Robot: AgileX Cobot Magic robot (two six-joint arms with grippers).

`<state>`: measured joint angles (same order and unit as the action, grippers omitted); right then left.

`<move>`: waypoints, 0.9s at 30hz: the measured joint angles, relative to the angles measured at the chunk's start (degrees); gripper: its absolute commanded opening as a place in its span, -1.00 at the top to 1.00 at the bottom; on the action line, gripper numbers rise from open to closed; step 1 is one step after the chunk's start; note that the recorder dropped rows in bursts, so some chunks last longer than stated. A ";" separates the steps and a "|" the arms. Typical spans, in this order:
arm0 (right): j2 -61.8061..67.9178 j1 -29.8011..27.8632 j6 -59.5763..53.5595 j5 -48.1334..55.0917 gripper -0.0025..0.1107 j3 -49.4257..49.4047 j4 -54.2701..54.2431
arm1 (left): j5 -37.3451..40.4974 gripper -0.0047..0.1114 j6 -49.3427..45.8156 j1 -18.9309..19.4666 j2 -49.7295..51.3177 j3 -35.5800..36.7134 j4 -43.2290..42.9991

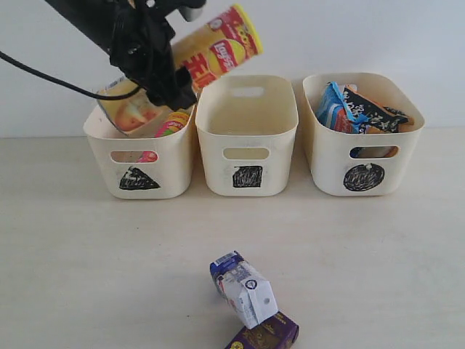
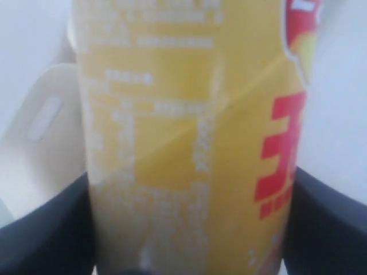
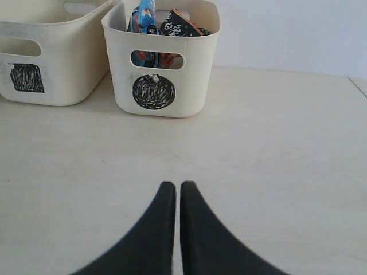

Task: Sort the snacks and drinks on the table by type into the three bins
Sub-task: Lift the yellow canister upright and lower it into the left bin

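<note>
My left gripper [image 1: 156,69] is shut on the yellow chip tube [image 1: 196,62], held tilted above the triangle bin [image 1: 138,163]; the tube [image 2: 189,143] fills the left wrist view between the dark fingers [image 2: 40,235]. A pink tube [image 1: 171,122] lies inside that bin. The square bin [image 1: 247,138] shows nothing inside. The circle bin [image 1: 363,138] holds the blue bag [image 1: 336,107] and an orange bag [image 1: 381,116]. The white-and-purple gable carton [image 1: 245,291] and the dark purple carton [image 1: 265,336] lie at the table's front. My right gripper [image 3: 173,189] is shut and empty, well above the table [image 3: 275,160], away from the circle bin [image 3: 160,63].
A black cable [image 1: 43,76] hangs from the left arm above the triangle bin. The three bins stand in a row along the back wall. In the right wrist view the square bin [image 3: 46,51] is beside the circle bin.
</note>
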<state>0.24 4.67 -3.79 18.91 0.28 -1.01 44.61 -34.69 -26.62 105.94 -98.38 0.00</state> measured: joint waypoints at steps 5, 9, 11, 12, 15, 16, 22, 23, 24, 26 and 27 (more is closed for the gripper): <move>0.00 0.00 0.00 0.00 0.96 0.00 0.00 | -7.97 0.85 12.22 5.36 1.87 0.00 -1.03; 0.00 0.00 0.00 0.00 0.96 0.00 0.00 | -13.94 0.85 17.58 8.48 3.95 0.00 -1.29; 0.00 0.00 0.00 0.00 0.96 0.00 0.00 | -17.21 0.85 19.95 9.66 4.95 0.00 -1.29; 0.00 0.00 0.00 0.00 0.96 0.00 0.00 | -19.03 0.85 20.97 10.00 5.38 0.00 -1.29; 0.00 0.00 0.00 0.00 0.96 0.00 0.00 | -24.31 0.85 23.73 10.61 7.07 0.00 -1.29; 0.00 0.00 0.00 0.00 0.96 0.00 0.00 | -26.18 0.85 24.36 10.65 7.71 0.00 -1.29; 0.00 0.00 0.00 0.00 0.96 0.00 0.00 | -34.90 0.85 26.01 10.65 12.02 0.00 -1.29; 0.00 0.00 0.00 0.00 0.96 0.00 0.00 | -36.06 0.85 26.53 10.75 12.79 0.00 -1.29; 0.00 0.00 0.00 0.00 0.96 0.00 0.00 | -37.07 0.85 26.95 10.74 13.50 0.00 -1.29; 0.00 0.00 0.00 0.00 0.96 0.00 0.00 | -38.64 0.85 27.49 10.97 14.73 0.00 -1.29; 0.00 0.00 0.00 0.00 0.96 0.00 0.00 | -39.15 0.85 27.62 11.22 15.23 0.00 -1.29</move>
<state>0.24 4.67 -3.79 18.91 0.28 -1.01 5.46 -7.07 -15.40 121.16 -98.38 -1.29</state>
